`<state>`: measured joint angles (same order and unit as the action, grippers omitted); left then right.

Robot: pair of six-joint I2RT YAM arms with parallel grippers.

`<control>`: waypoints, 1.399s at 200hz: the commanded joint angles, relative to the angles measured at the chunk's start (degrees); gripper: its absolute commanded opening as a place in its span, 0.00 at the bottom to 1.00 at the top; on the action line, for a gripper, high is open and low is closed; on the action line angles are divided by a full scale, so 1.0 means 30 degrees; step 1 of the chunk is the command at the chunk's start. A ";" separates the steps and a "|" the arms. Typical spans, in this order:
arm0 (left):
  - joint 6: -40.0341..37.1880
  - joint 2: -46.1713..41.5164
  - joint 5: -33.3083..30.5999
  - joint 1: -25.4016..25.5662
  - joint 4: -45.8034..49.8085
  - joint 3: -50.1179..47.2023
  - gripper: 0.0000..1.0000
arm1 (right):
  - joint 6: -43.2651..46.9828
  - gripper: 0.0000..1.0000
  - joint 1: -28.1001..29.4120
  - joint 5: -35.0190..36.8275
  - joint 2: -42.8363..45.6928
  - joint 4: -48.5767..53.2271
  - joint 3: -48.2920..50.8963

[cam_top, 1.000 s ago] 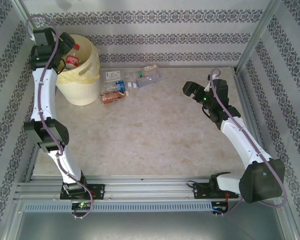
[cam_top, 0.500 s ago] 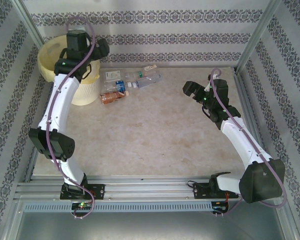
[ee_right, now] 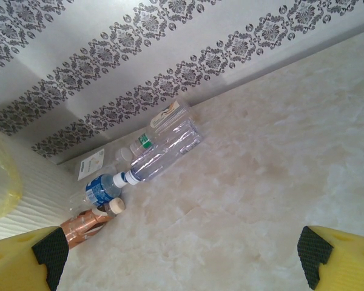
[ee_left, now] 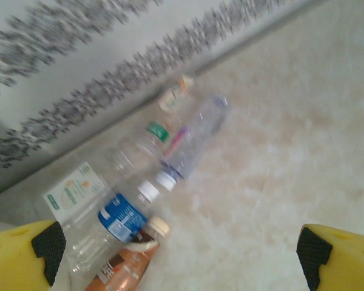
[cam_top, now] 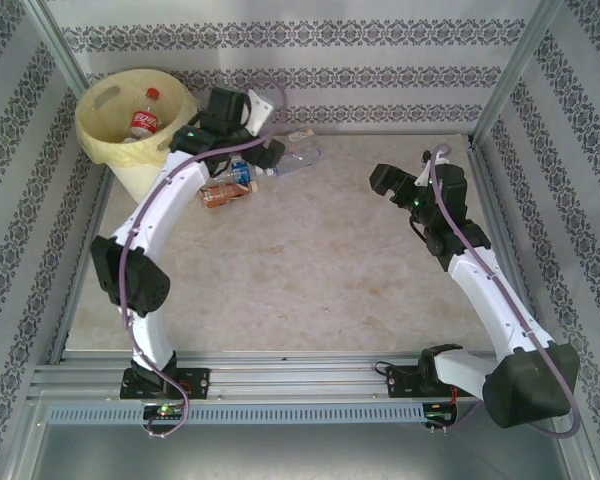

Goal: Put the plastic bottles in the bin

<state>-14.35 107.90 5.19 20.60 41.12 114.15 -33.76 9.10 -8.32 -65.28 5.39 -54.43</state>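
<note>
In the far left corner of the surface (cam_top: 310,270) stands the bin (cam_top: 92,100), a round cream bucket with a pale yellow liner folded over its rim, and a red-labelled bottle (cam_top: 143,123) lies inside it. Just to the right of the bin, along the far edge below the patterned wall (cam_top: 380,75), the other plastic bottles lie in a loose cluster on their sides. Nearest is a brown bottle (ee_left: 127,267) with a cream cap, touching a blue-labelled bottle (ee_left: 118,215) just beyond it. Next to those lies a long clear bottle (ee_left: 191,136) with a white cap, pointing away to the far right. Behind them, close to the wall, are a flattened bottle (ee_left: 73,194) with a white label and a clear bottle with a green band (ee_left: 139,148) and an orange-and-white label (ee_left: 173,97). The left gripper (ee_left: 182,257) hangs over this cluster with its yellow fingers spread wide; it touches no bottle. The right gripper (ee_right: 182,257) is over the right half of the surface, well apart from the bottles, its fingers also spread wide and turned toward the cluster.
</note>
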 commanded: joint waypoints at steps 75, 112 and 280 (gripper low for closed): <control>-0.4428 0.6279 -0.6842 -0.0156 0.4460 0.0875 1.00 | 0.0734 0.98 -0.0218 0.0897 0.0496 0.0403 0.0143; -0.3538 0.9063 -0.7474 -0.1198 0.5970 0.3623 1.00 | 0.0859 0.98 -0.0223 0.1093 0.0621 0.0758 0.0179; -0.1003 0.6665 -0.2596 -0.2035 0.6320 -0.0277 0.84 | 0.0682 0.98 -0.0238 0.1315 0.0518 0.0739 0.0190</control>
<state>-18.94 133.21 -3.18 14.17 61.60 115.11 -31.55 9.08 -4.95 -63.64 8.12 -54.08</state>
